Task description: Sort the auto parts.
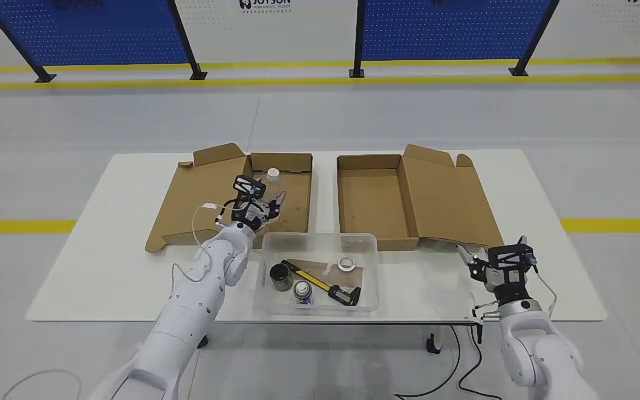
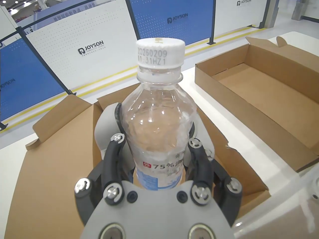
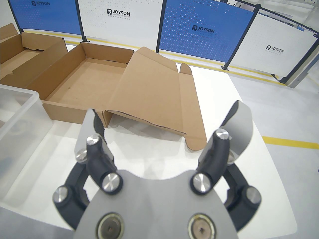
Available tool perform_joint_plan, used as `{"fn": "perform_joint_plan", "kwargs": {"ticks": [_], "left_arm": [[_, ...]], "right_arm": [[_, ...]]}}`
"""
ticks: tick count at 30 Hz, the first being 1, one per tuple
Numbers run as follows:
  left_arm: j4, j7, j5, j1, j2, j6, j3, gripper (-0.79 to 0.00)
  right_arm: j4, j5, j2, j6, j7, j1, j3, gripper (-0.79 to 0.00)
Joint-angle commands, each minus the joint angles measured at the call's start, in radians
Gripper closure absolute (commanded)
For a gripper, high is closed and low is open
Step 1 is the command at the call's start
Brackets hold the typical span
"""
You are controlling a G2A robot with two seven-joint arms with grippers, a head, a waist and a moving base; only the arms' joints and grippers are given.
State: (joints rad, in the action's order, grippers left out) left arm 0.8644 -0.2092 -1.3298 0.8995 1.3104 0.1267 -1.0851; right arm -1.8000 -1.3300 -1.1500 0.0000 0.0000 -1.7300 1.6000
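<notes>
Top view: white table carries everything, long side toward the robot. Two flat cardboard boxes sit on the far half, side by side with a gap between. Left box has its lid folded out to the left; right box has its lid folded out to the right, and its floor is bare cardboard. Nearer the robot, just in front of the gap between the boxes, stands a clear plastic bin. Left arm is stretched over the left box, its claw pinching a clear bottle around the body above the label, fingers tight against the plastic. Bottle has a white cap and a label low down; it stands roughly upright, cap pointing away from the wrist, over the box's interior. Cannot tell whether its base touches the box floor. Right claw sits over the table's near right corner, just beside the near edge of the right box's lid, jaws spread wide with nothing between them. Inside the bin, largest first: a tool with a yellowish handle, a black cup, a small can, a pale ring.
</notes>
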Motion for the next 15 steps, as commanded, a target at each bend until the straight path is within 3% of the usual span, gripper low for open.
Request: {"fn": "perform_joint_plan", "kwargs": {"ticks": [1,8,10,12,14,15], "left_arm": [[-0.023,-0.006,-0.001,-0.007,0.002,-0.003,0.0,0.0],[-0.077,-0.02,-0.009,-0.025,0.007,-0.007,0.0,0.0],[-0.087,-0.022,-0.011,-0.029,0.008,-0.008,-0.001,-0.083],[-0.096,-0.024,-0.013,-0.032,0.009,-0.012,-0.002,-0.114],[-0.104,-0.027,-0.016,-0.034,0.01,-0.017,-0.004,-0.228],[-0.108,-0.027,-0.017,-0.035,0.01,-0.019,-0.004,-0.246]], "right_arm": [[0.0,0.0,0.0,0.0,0.0,0.0,0.0,-0.785],[0.0,0.0,0.0,0.0,0.0,0.0,0.0,-0.785],[0.0,0.0,0.0,0.0,0.0,0.0,0.0,-0.785],[0.0,0.0,0.0,0.0,0.0,0.0,0.0,-0.785],[0.0,0.0,0.0,0.0,0.0,0.0,0.0,-0.785],[0.0,0.0,0.0,0.0,0.0,0.0,0.0,-0.785]]}}
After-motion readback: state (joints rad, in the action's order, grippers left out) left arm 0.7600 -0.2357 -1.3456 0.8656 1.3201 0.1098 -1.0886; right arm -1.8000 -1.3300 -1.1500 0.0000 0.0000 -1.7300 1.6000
